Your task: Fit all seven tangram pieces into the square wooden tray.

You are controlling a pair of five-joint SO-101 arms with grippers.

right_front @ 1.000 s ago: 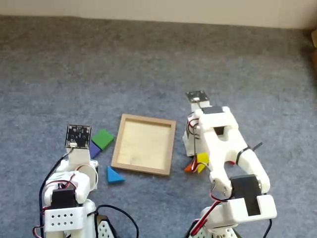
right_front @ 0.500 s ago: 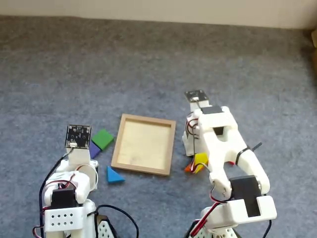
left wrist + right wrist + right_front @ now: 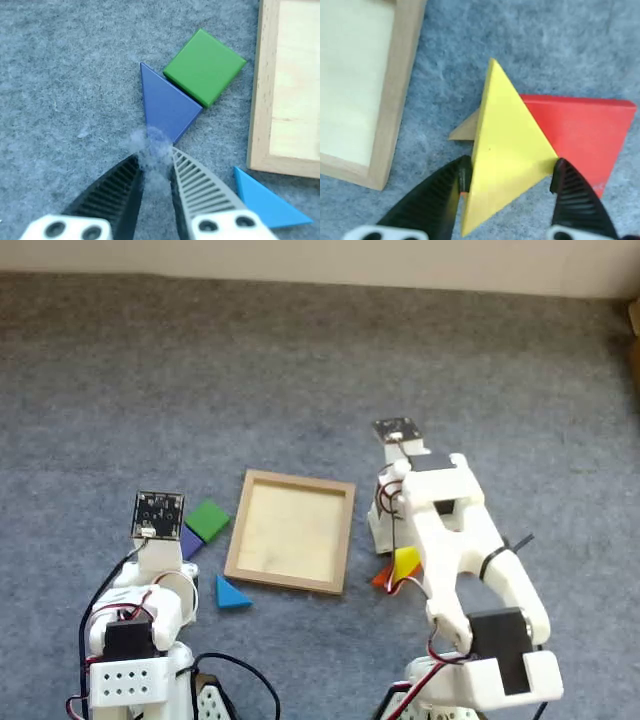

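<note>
A square wooden tray point(image 3: 237, 527) sits on the grey carpet point(image 3: 300, 370), between the two robot arms. It has a light brown rim and a pale, smooth floor. All the pieces I can see lie outside it.

On the right side, the right gripper point(image 3: 510, 172) is squeezing a yellow triangle point(image 3: 505, 150). One black finger presses on each side of it. The yellow triangle is flat and bright, and it covers part of a red triangle point(image 3: 580, 130) that lies on the carpet. A small tan corner point(image 3: 465, 131) pokes out from under the yellow one (I cannot tell what it belongs to). From above, these two triangles are near the tray's near right corner, with the yellow one point(image 3: 406, 562) just under the arm.

On the left side, a green square point(image 3: 205, 67) lies just beside the tray's left rim, not touching it. A dark blue triangle point(image 3: 166, 106) lies against one side of the green square. A light blue triangle point(image 3: 267, 202) lies just beside the tray's near left corner.

The left gripper point(image 3: 156, 156) has its fingers a little bit apart, and it is holding nothing. Its tips are right at the point of the dark blue triangle. I cannot tell if they touch it.
</note>
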